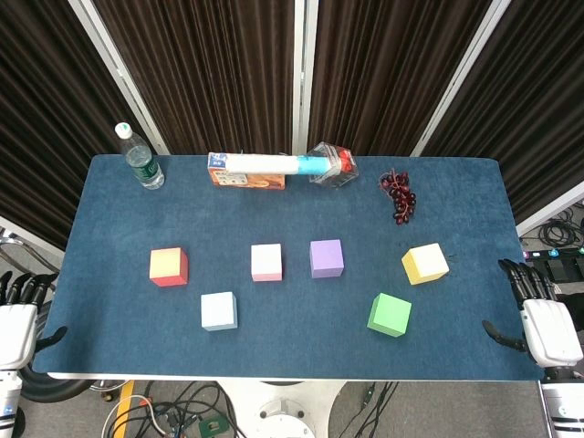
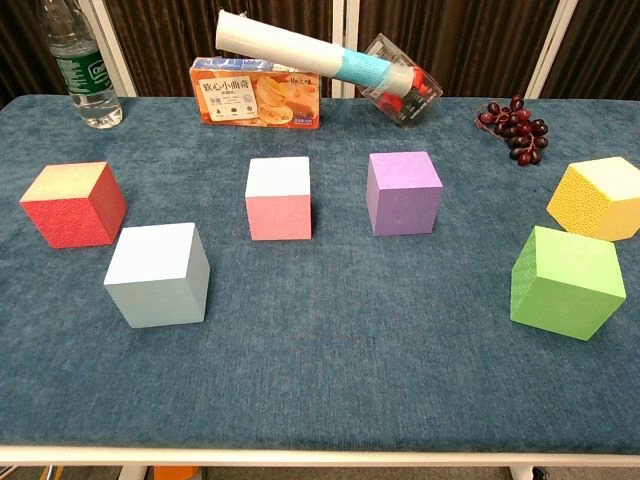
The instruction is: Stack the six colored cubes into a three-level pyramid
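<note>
Six foam-looking cubes sit apart on a blue cloth-covered table (image 1: 109, 228), none stacked, no two touching. Each has flat faces, crisp edges and a finely grained surface. Four form a loose row across the middle: a red cube (image 1: 169, 266) at far left, a pink cube (image 1: 266, 262), a purple cube (image 1: 327, 258), and a yellow cube (image 1: 425, 264) at far right, turned at an angle. Two lie nearer the front edge: a light blue cube (image 1: 219, 311) between the red and pink ones, and a green cube (image 1: 390, 314) between the purple and yellow ones, also turned at an angle.

Along the back edge stand one clear plastic water bottle (image 1: 140, 160) with a green label and white cap, upright at the left; one flat orange biscuit box (image 1: 245, 173) on its long side; one white and light blue roll (image 1: 274, 164) lying across the top of the box, its blue end poking into one clear plastic box (image 1: 334, 166) with red contents, tipped on its side. One bunch of dark red grapes (image 1: 399, 195) lies to the right, well apart from the cubes.

The left hand (image 1: 20, 315) and right hand (image 1: 538, 310), white with black fingers, rest beyond the table's left and right edges, fingers spread and holding nothing
</note>
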You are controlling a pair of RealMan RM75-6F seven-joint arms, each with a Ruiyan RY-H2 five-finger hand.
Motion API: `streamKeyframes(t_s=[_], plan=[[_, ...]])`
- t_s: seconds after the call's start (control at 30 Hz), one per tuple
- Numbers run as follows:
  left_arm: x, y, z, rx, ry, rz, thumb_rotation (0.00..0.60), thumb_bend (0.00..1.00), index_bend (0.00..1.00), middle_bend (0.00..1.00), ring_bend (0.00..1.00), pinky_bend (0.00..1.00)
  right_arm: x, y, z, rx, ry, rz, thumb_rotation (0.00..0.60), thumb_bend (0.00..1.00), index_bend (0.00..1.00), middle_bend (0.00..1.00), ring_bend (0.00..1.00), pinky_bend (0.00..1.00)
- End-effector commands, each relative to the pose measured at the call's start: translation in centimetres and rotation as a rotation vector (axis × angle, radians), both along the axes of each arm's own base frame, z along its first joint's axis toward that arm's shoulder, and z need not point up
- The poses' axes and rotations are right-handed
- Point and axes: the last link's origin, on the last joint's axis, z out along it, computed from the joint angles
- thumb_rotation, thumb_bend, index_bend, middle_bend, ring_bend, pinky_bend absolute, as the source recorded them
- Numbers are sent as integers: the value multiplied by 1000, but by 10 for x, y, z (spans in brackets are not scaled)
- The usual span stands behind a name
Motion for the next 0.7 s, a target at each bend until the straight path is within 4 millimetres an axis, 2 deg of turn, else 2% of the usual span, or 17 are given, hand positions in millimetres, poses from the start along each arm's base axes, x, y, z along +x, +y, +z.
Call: streamKeyframes(t_s=[0.03,0.23,0.33,0.47,0.53,0.7], plan=[[0,1,1,0,-12,-3,600,69,175,183,123,63,1,-3,-2,8,-3,10,600,160,0,69,0,0],[4,1,2,-8,-24,-12,600,68,175,183,124,63,5,-11,-9,45,-9,43,600,161,0,76,0,0],[6,1,2,-9,-37,-13,600,68,175,183,123,63,14,-20,-15,76,-27,80,600,160,0,76,0,0],[8,2,3,-12,-39,-18,600,68,175,183,124,63,34,-53,-27,127,-27,152,600,160,0,86,0,0],[10,3,3,-13,-44,-23,600,67,175,183,124,63,49,-81,-42,183,-32,175,600,160,0,93,0,0],[11,4,6,-11,-48,-18,600,66,175,183,123,63,84,-131,-85,324,-71,203,600,144,0,98,0,0]])
